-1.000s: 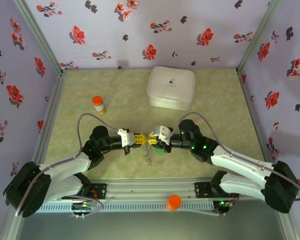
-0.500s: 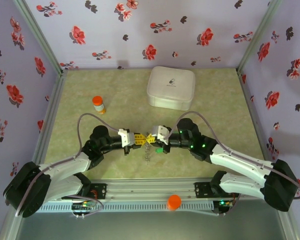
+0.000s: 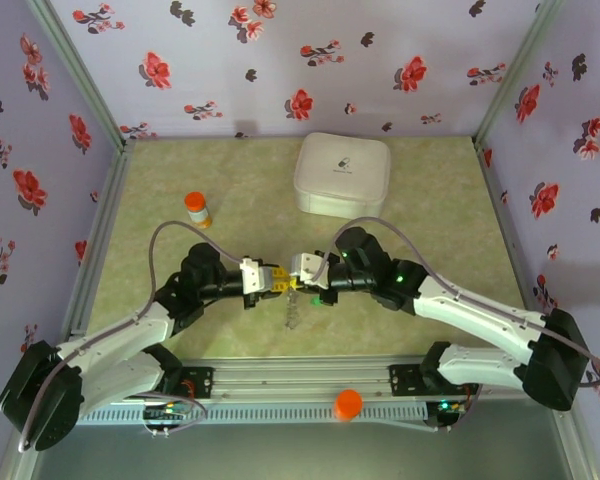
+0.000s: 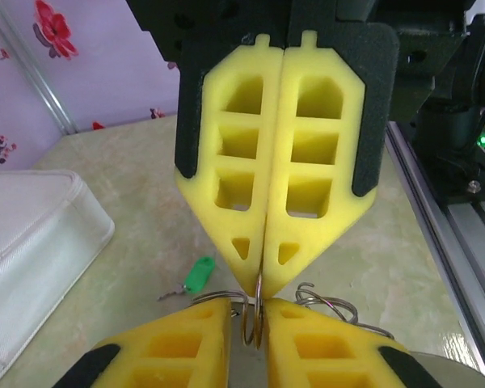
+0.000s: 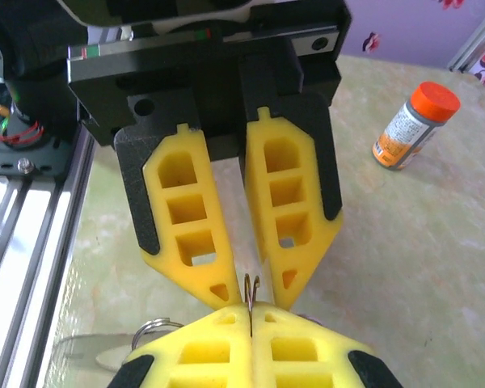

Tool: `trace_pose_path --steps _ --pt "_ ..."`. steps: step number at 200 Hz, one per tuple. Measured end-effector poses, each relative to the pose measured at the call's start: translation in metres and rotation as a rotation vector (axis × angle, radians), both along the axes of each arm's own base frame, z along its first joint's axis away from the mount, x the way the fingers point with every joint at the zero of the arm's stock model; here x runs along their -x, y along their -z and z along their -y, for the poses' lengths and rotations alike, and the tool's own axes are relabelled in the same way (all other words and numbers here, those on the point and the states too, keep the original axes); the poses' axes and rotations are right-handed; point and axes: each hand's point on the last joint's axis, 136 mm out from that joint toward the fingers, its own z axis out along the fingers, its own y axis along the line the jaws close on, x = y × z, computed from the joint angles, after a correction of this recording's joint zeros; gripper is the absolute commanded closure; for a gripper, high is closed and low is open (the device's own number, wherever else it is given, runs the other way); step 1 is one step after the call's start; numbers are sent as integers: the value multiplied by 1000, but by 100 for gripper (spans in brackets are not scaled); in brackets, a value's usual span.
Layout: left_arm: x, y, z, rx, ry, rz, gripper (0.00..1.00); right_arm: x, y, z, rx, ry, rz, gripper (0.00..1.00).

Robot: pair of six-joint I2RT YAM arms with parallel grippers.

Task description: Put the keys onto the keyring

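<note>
Right gripper (image 4: 263,271) clamped fully on keyring (image 4: 252,322), table centre. Left gripper (image 5: 247,295) parted slightly, ring in the gap. Green key (image 4: 199,275) on table, at ring's 4 o'clock. Bottle (image 5: 414,123) label illegible.

- Keyring (image 4: 257,317): thin metal loop, raised off the table (image 4: 145,234), upright and seen edge-on, pinched between the closed yellow fingertips of the right gripper (image 4: 260,279). Its chain-like fringe (image 3: 294,312) hangs below.
- Key (image 4: 198,275): bright green head, short dark shaft, lying flat on the table, near the keyring but apart from it, not threaded on.
</note>
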Motion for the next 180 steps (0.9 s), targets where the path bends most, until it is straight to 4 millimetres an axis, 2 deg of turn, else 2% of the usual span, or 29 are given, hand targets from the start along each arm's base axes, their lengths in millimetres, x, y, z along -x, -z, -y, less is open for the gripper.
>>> trace_pose_path --steps 34,50,60,77,108,180 --pt "2 10 -1 -45 10 -13 100 1 8 0 40 -10 5 100" --pt "2 9 -1 -49 14 -2 100 0 8 0 41 -8 6 100" --pt "1 9 -1 -47 15 3 100 0 6 0 35 -4 6 86" --pt "0 6 0 -39 12 14 100 -4 1 5 -29 23 -4 77" --pt "-4 -1 1 -12 -7 44 100 -8 -7 22 -125 82 -6 79" --pt "-7 -4 0 29 -35 50 100 -10 -9 19 -166 102 -28 76"
